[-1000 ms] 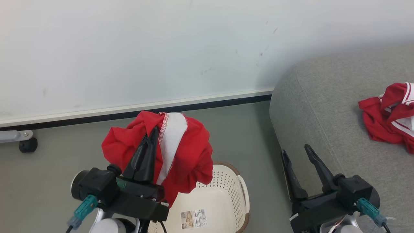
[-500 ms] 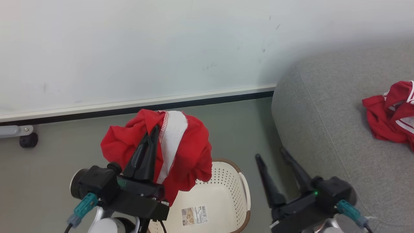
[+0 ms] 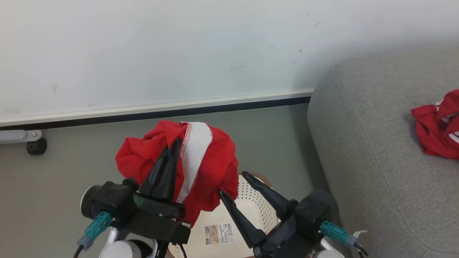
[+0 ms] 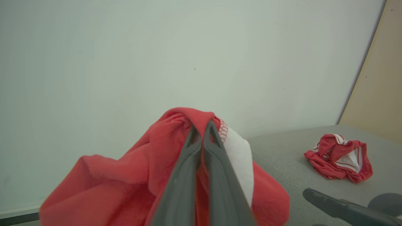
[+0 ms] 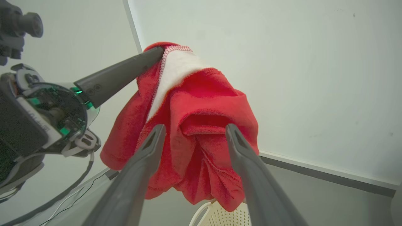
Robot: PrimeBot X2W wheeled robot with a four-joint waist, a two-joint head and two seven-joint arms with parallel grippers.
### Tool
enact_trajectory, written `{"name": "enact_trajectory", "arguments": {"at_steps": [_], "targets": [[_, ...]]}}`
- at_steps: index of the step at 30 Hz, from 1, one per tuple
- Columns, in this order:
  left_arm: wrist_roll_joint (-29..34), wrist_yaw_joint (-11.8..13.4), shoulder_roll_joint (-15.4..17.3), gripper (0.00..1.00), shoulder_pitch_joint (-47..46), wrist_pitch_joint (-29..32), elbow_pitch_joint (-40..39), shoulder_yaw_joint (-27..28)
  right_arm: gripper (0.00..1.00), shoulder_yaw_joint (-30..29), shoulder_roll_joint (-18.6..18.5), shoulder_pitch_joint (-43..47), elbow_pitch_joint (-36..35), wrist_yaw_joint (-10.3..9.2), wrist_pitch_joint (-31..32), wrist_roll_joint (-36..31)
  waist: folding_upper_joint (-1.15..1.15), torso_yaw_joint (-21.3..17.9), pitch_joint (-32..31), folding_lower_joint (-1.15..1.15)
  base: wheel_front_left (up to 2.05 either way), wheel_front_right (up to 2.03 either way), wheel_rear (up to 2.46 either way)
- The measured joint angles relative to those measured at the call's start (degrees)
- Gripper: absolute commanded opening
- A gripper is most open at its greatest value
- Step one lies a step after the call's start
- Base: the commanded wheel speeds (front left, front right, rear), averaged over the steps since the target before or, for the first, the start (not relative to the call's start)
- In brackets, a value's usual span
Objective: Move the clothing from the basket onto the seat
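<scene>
My left gripper (image 3: 171,147) is shut on a red garment with a white stripe (image 3: 209,168), held up above the cream perforated basket (image 3: 251,200). In the left wrist view the shut fingers (image 4: 201,131) pinch the top of that clothing (image 4: 125,185). My right gripper (image 3: 232,183) stands open over the basket, its fingertips at the cloth's right edge. The right wrist view shows those open fingers (image 5: 193,127) framing a hanging fold of the garment (image 5: 204,125). Another red and white garment (image 3: 435,130) lies on the grey seat (image 3: 373,150) at the right.
A white wall with a dark baseboard (image 3: 150,114) runs behind the basket. Grey floor (image 3: 71,157) spreads to the left, with a black caster (image 3: 36,146) at the far left. The basket base shows a barcode sticker (image 3: 218,233).
My right gripper has swung left from beside the seat to over the basket, up against the hanging garment. The left gripper still holds the garment in about the same place. The camera shifted slightly.
</scene>
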Motion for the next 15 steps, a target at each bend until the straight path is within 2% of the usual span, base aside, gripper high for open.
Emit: {"name": "enact_trajectory", "arguments": {"at_steps": [15], "targets": [[0.0,-0.1,-0.7,0.0,-1.4,0.4,0.2,-1.6,1.0,4.5,0.6,-10.2,8.1,1.42,1.0,0.6,0.0,2.3,0.8,0.0,0.0,0.0,0.0]]}}
